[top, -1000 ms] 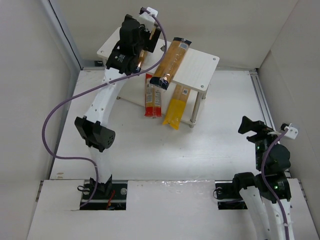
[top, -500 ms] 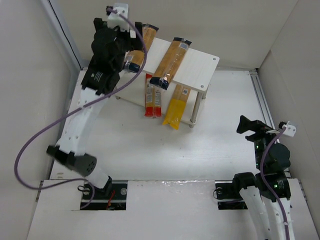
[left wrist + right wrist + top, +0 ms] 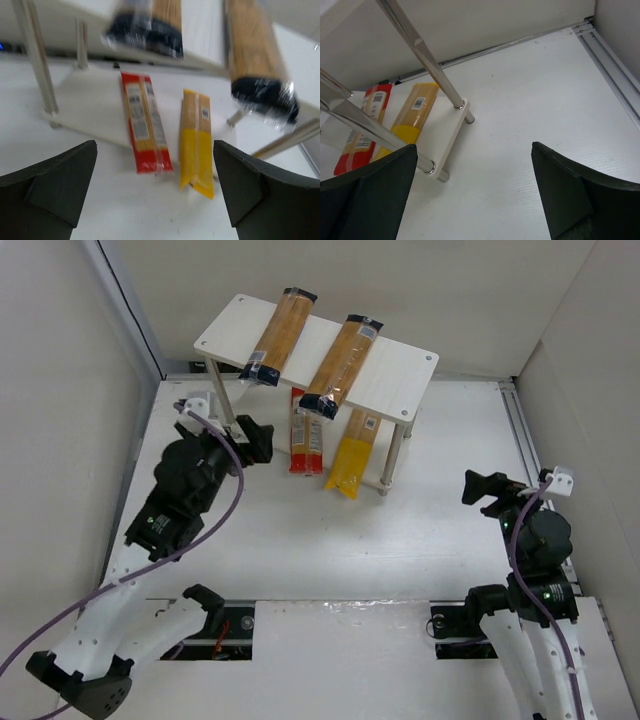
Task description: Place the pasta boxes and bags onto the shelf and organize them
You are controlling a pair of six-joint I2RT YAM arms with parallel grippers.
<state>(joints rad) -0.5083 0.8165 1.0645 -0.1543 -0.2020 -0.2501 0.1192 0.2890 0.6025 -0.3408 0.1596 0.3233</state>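
Note:
The shelf stands at the back of the table. Two clear spaghetti bags lie side by side on its top board, their dark near ends overhanging the front edge. On the lower board lie the red-and-orange box and the yellow bag. My left gripper hangs open and empty just left of the lower tier. In the left wrist view the red box and yellow bag lie beyond my open left gripper. My right gripper is open and empty, right of the shelf.
White walls close in the table on the left, back and right. A metal rail runs along the right side. The right wrist view shows a shelf leg and the lower board's corner ahead of my open right gripper.
My left gripper opened and let go of the left spaghetti bag on the top board. The left arm then drew back and down to the shelf's left front. The right arm shifted slightly left.

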